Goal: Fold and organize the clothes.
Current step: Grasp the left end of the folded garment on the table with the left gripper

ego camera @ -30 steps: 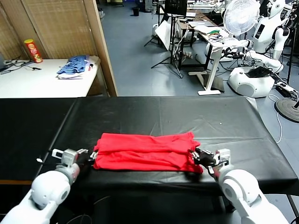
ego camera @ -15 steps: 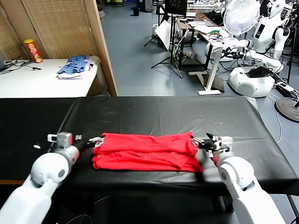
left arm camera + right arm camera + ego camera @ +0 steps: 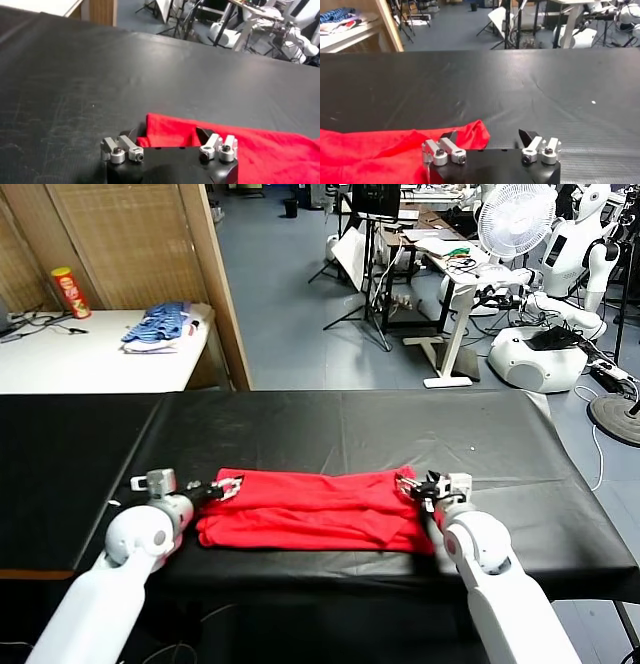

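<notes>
The clothes (image 3: 310, 509) are a red T-shirt folded into a long band across the near part of the black table (image 3: 350, 424). My left gripper (image 3: 222, 486) is at the band's far left corner. In the left wrist view that gripper (image 3: 167, 133) stands open, with the red cloth (image 3: 260, 150) reaching in between its fingers. My right gripper (image 3: 415, 486) is at the far right corner. In its own view the right gripper (image 3: 487, 134) is open, and the cloth's tip (image 3: 470, 135) lies beside one finger, with bare table up to the other.
A white side table at the back left carries a blue-and-white garment pile (image 3: 158, 326) and a red snack can (image 3: 71, 292). A wooden partition (image 3: 215, 284) stands behind the table. Beyond its right end stand a fan (image 3: 515, 219) and other robots.
Both grippers have moved from the shirt's near corners away from me to its far corners. The shirt has stayed in place.
</notes>
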You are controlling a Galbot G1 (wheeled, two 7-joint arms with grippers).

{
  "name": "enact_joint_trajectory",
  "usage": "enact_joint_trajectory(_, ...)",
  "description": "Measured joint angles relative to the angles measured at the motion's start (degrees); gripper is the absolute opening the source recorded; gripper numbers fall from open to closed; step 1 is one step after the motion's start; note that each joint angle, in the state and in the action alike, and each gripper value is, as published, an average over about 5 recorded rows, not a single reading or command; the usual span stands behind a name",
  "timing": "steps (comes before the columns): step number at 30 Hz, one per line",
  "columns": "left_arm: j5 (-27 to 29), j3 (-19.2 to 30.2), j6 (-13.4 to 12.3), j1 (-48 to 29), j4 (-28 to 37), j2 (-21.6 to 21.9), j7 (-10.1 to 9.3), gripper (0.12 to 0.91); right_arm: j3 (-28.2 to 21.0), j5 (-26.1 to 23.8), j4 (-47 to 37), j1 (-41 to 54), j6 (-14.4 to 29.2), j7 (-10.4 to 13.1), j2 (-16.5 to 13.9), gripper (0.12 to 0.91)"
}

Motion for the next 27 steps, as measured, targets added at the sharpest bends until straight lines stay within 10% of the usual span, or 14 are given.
enact_joint_trajectory(8,13.0,0.9,-7.5,1.1,0.5,-1.4,2.94,0.167,-0.9,-3.3,-1.7,-0.9,5.1,4.2,3.0,0.171)
enact_joint_trajectory(14,22.4,1.2,-9.6,0.4,1.6,-2.7,1.76,0.137,-1.0,-4.1,-2.4,-1.0,7.5,4.7,4.7,0.135)
enact_joint_trajectory(20,22.5,1.1,-10.7,0.0,2.3,-2.9,3.19,0.184,-0.2,-3.8,-1.1,-2.0,7.8,1.6,4.2,0.303)
enact_joint_trajectory(27,20.3,0.6,-10.7,0.2,2.1,-2.2,3.43,0.545,1.4,-3.3,2.1,-4.3,8.1,0.7,1.9,0.691)
